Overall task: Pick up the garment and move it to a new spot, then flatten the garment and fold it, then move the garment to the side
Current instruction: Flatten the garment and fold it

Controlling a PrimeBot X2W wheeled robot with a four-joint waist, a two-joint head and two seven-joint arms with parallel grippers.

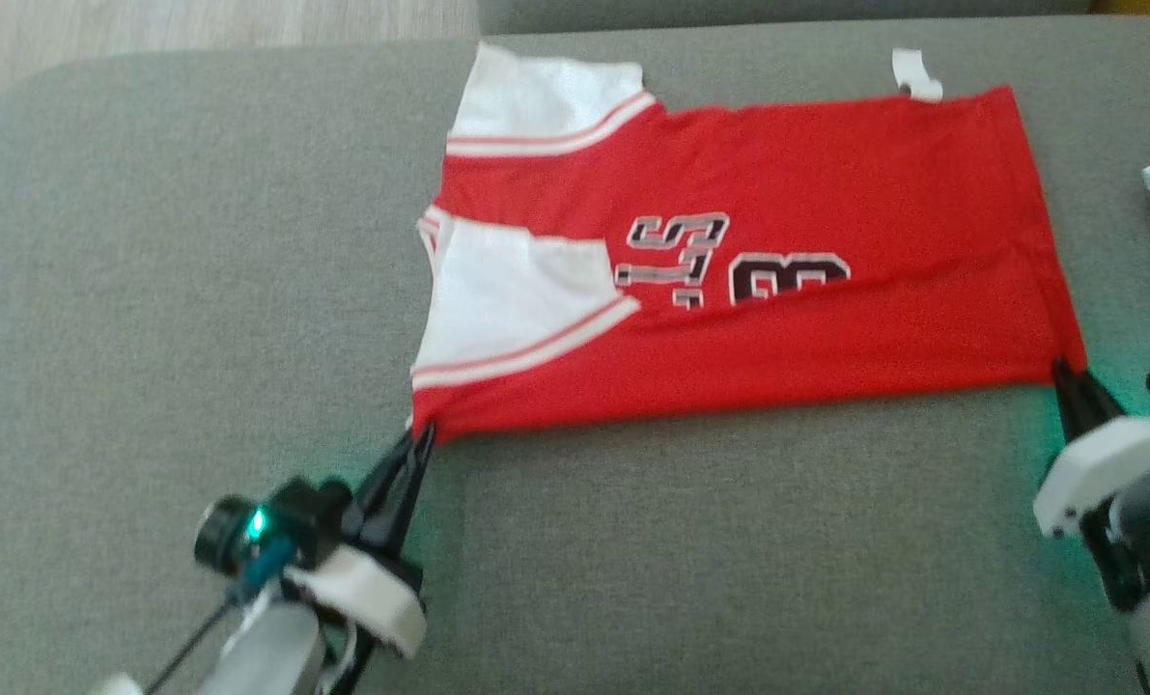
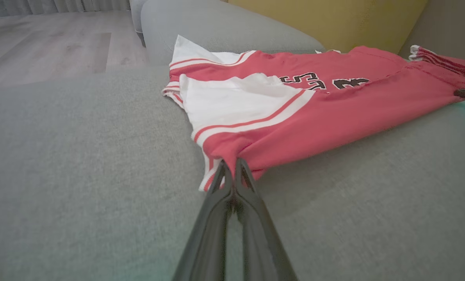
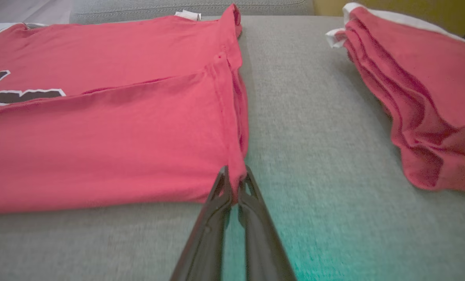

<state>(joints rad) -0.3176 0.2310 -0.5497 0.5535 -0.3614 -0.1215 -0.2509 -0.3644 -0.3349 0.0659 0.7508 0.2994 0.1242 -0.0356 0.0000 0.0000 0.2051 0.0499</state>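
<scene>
A red jersey [image 1: 777, 347] with white sleeves and black lettering lies spread flat on a grey sofa cushion [image 1: 198, 290], its long side folded over so the near edge is a doubled layer. The left claw [image 1: 420, 434] is pinched closed on the jersey's near corner at the sleeve end, where red fabric and the white striped trim bunch between its tips [image 2: 232, 168]. The right claw [image 1: 1067, 372] is clamped on the jersey's near corner at the hem end, fabric caught between its closed fingers [image 3: 252, 185]. A small white label [image 1: 915, 75] pokes out at the jersey's far hem corner. Beyond the hem, apart from the jersey, sits a stack of folded red garments [image 3: 412, 89].
</scene>
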